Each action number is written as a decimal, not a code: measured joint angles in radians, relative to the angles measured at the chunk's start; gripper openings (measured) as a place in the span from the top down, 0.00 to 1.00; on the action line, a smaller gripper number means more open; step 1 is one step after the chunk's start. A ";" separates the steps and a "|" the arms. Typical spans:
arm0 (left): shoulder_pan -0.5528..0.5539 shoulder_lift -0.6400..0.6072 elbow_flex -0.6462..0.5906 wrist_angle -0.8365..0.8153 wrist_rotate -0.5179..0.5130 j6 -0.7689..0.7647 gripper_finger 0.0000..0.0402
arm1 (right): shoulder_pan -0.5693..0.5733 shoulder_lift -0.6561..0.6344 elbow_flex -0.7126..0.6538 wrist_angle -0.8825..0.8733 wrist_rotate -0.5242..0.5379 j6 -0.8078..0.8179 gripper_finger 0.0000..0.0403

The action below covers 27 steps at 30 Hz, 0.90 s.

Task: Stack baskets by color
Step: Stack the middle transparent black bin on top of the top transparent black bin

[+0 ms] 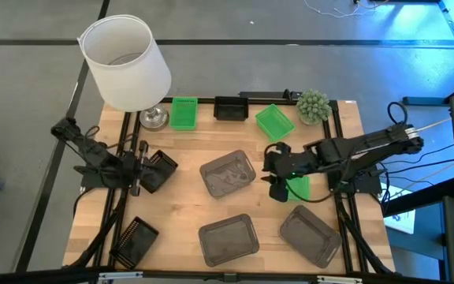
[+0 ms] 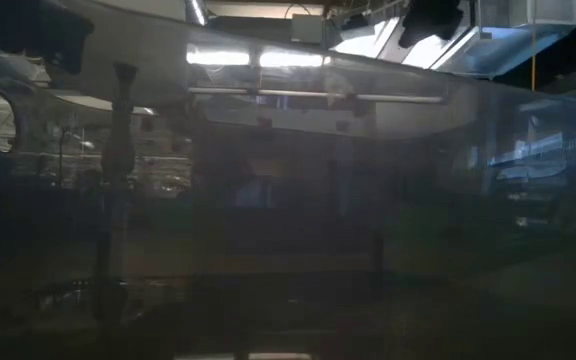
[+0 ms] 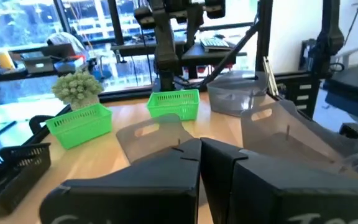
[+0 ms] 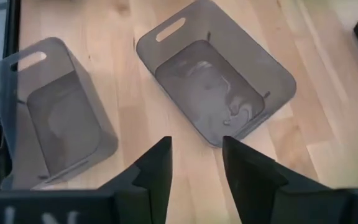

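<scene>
Three smoky grey baskets lie on the wooden table: one in the middle [image 1: 228,173], two near the front edge [image 1: 228,239] [image 1: 311,234]. Green baskets rest at the back [image 1: 184,113] [image 1: 274,121], and another [image 1: 298,188] sits at the right, partly under my right arm. Black baskets sit at the back [image 1: 229,107] and the near left corner [image 1: 135,239]. My right gripper [image 1: 277,177] [image 4: 196,146] hangs open above the table, pointing down at the middle grey basket [image 4: 216,87]. My left gripper [image 1: 162,167] [image 3: 201,146] is shut and empty at the left side.
A white lampshade [image 1: 126,61] on a metal foot stands at the back left corner. A round green plant ball [image 1: 313,105] sits at the back right. A black frame [image 1: 345,158] rims the table. Bare wood shows between the left gripper and the middle grey basket.
</scene>
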<state>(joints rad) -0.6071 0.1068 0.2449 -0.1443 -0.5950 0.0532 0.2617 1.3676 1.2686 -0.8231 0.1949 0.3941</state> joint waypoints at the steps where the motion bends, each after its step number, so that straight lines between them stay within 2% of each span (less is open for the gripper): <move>1: 0.000 0.029 0.034 -0.041 -0.001 -0.019 1.00 | -0.005 0.014 0.009 0.001 -0.012 -0.022 0.65; 6: 0.000 0.222 0.200 -0.218 -0.024 -0.068 1.00 | -0.011 0.081 0.024 -0.015 -0.062 -0.184 0.65; 10: 0.000 0.379 0.329 -0.367 -0.042 -0.162 1.00 | -0.011 0.135 0.024 -0.025 -0.086 -0.334 0.65; 16: 0.000 0.507 0.446 -0.436 -0.043 -0.276 1.00 | -0.019 0.224 0.024 -0.024 -0.076 -0.534 0.65; 20: 0.000 0.548 0.486 -0.450 -0.043 -0.306 1.00 | -0.020 0.276 0.024 -0.001 -0.097 -0.587 0.65; 22: 0.000 0.555 0.494 -0.450 -0.043 -0.306 1.00 | -0.020 0.287 0.024 0.016 -0.160 -0.586 0.65; 27: 0.000 0.555 0.495 -0.451 -0.043 -0.309 1.00 | -0.019 0.294 0.024 0.144 -0.350 -0.457 0.65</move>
<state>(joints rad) -0.6071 0.6621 0.7399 -0.5952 -0.6380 -0.2558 0.2424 1.6615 1.2930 -0.6794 -0.1552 -0.0633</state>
